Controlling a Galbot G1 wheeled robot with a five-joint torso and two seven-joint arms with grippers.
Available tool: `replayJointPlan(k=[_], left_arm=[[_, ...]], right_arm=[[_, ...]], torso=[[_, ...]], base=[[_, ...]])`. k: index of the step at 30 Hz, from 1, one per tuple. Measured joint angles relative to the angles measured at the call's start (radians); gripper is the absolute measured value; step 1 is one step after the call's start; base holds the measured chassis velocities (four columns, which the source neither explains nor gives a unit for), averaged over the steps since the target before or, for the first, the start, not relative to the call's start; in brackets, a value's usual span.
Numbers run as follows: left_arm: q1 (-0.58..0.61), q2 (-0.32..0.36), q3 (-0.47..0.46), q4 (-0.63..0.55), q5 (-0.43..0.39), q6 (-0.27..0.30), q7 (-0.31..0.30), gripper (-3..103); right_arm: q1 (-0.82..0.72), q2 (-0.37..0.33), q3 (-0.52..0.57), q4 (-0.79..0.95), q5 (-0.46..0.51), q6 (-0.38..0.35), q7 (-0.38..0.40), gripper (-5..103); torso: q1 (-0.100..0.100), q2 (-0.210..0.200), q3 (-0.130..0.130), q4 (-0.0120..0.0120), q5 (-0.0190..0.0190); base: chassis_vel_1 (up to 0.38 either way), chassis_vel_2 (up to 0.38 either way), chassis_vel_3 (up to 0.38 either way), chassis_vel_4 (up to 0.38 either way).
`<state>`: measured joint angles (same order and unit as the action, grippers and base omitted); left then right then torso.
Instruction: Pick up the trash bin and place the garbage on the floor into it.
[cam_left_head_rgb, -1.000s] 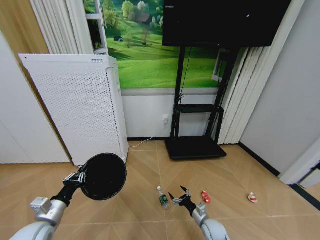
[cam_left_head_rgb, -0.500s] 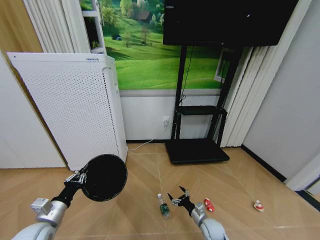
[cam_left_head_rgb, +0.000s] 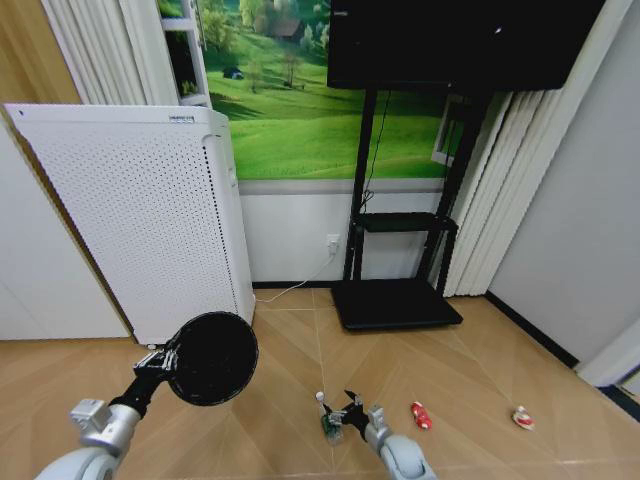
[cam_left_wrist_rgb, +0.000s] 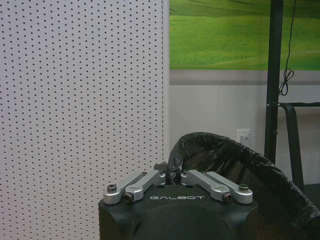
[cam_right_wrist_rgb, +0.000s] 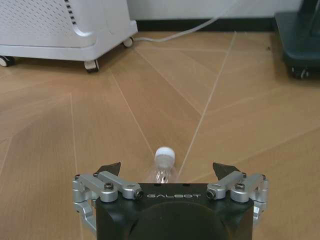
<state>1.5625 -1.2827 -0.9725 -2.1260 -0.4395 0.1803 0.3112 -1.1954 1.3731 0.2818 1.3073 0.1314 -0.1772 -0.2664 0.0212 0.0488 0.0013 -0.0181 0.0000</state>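
Note:
My left gripper (cam_left_head_rgb: 160, 361) is shut on the rim of the black trash bin (cam_left_head_rgb: 210, 357), held off the floor at the lower left; in the left wrist view the fingers (cam_left_wrist_rgb: 150, 178) pinch the bin's (cam_left_wrist_rgb: 235, 170) bag-lined rim. My right gripper (cam_left_head_rgb: 338, 410) is open low over the floor, right at the clear bottle with a green label (cam_left_head_rgb: 325, 419). In the right wrist view the bottle's white cap (cam_right_wrist_rgb: 164, 156) lies between the spread fingertips (cam_right_wrist_rgb: 109, 168). A small red piece (cam_left_head_rgb: 421, 414) and a red-and-white piece (cam_left_head_rgb: 521, 418) lie on the floor further right.
A tall white perforated cabinet (cam_left_head_rgb: 130, 220) on wheels stands at the left. A black TV stand (cam_left_head_rgb: 395, 300) with a screen is against the back wall. Curtains hang at the right. Bare wood floor lies around the garbage.
The view has shifted as the robot moved. My right gripper has closed in on the bottle, which now lies between its open fingers. The left gripper still holds the bin.

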Motion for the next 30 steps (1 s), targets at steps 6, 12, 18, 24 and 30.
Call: replayJointPlan(k=[6,12,18,24,30], left_arm=[[0.007,-0.012,-0.005,-0.002,0.0,0.0,0.0,7],[0.013,-0.019,-0.005,-0.013,0.0,-0.001,-0.004,7],[0.013,-0.021,0.005,-0.024,0.003,0.002,-0.013,7],[0.01,-0.016,0.006,-0.03,-0.002,0.007,-0.023,7],[-0.022,0.007,-0.007,-0.041,-0.057,0.007,-0.036,7]], right_arm=[[-0.014,0.007,-0.022,0.015,-0.002,-0.084,0.067,100],[-0.024,0.001,-0.018,0.031,0.0,-0.157,0.136,100],[-0.031,-0.01,-0.008,0.039,0.009,-0.199,0.155,100],[-0.037,-0.016,-0.002,0.023,0.027,-0.202,0.155,100],[-0.039,-0.008,0.008,0.024,0.051,-0.203,0.16,100]], torso=[[0.0,0.0,0.0,-0.0001,-0.0001],[0.0,0.0,0.0,-0.0001,-0.0001],[0.0,0.0,0.0,-0.0002,0.0],[0.0,0.0,0.0,-0.0002,-0.0001],[0.0,0.0,0.0,-0.0002,0.0001]], base=[[0.0,0.0,0.0,0.0],[0.0,0.0,0.0,0.0],[0.0,0.0,0.0,0.0],[0.0,0.0,0.0,0.0],[0.0,0.0,0.0,0.0]])
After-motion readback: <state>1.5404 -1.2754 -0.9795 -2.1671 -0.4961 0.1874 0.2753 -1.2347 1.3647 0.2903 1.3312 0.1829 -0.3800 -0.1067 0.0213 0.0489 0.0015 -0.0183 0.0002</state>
